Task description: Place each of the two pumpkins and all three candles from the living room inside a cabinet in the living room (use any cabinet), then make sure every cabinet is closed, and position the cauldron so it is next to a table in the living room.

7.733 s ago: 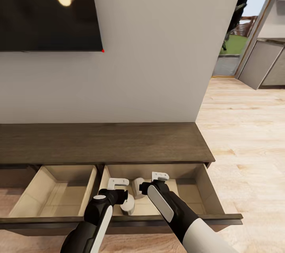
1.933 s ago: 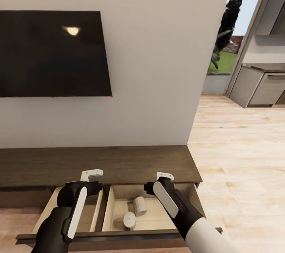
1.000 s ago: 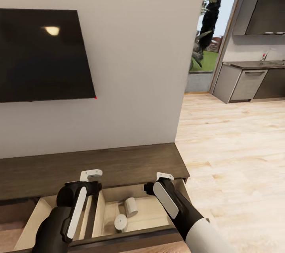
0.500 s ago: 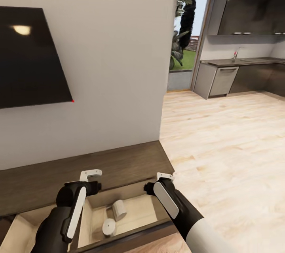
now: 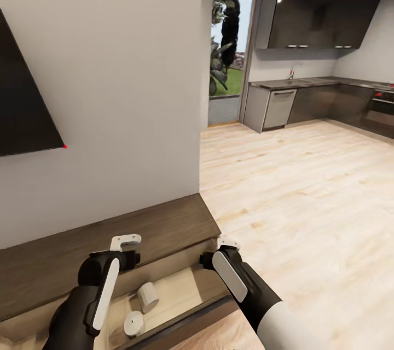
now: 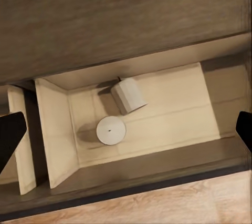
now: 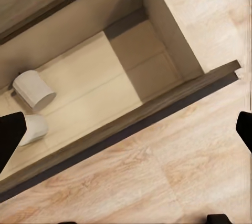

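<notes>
The cabinet, a low dark-brown wooden unit against the white wall, is standing with its end drawer pulled out, its pale beige inside showing. Two white candles are lying in it: the tipped candle is resting on its side, and the upright candle is standing just beside it, nearer the drawer front. The left gripper is hanging above the open drawer, its arm bent at the elbow, fingers spread apart and holding nothing. The right gripper is hovering over the drawer's far end, also spread wide and empty. Beyond, light wood flooring is running toward the dark kitchen cupboards.
</notes>
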{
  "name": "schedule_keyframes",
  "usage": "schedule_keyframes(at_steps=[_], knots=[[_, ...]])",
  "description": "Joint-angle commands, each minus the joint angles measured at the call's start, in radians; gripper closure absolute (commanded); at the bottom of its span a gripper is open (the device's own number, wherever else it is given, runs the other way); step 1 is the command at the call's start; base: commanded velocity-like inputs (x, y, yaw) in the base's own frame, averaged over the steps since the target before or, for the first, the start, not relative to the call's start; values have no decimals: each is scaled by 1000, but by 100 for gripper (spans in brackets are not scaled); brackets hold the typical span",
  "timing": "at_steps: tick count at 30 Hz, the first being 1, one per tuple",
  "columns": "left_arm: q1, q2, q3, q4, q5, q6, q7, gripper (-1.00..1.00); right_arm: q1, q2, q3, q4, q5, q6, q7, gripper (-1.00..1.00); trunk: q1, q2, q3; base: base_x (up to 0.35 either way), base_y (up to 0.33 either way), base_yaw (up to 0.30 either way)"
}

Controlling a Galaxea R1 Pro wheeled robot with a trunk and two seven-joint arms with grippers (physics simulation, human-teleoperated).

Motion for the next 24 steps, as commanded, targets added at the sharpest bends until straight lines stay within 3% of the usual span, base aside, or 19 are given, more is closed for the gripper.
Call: schedule_keyframes(at_steps=[1, 24], knots=[[0, 0, 0, 0, 0, 0, 0, -100, 0, 0, 0, 0, 0, 0, 0, -100, 0, 0, 0, 0, 0, -285], [0, 1, 0, 0, 0, 0, 0, -100, 0, 1, 0, 5, -1, 0, 0, -100, 0, 0, 0, 0, 0, -285]])
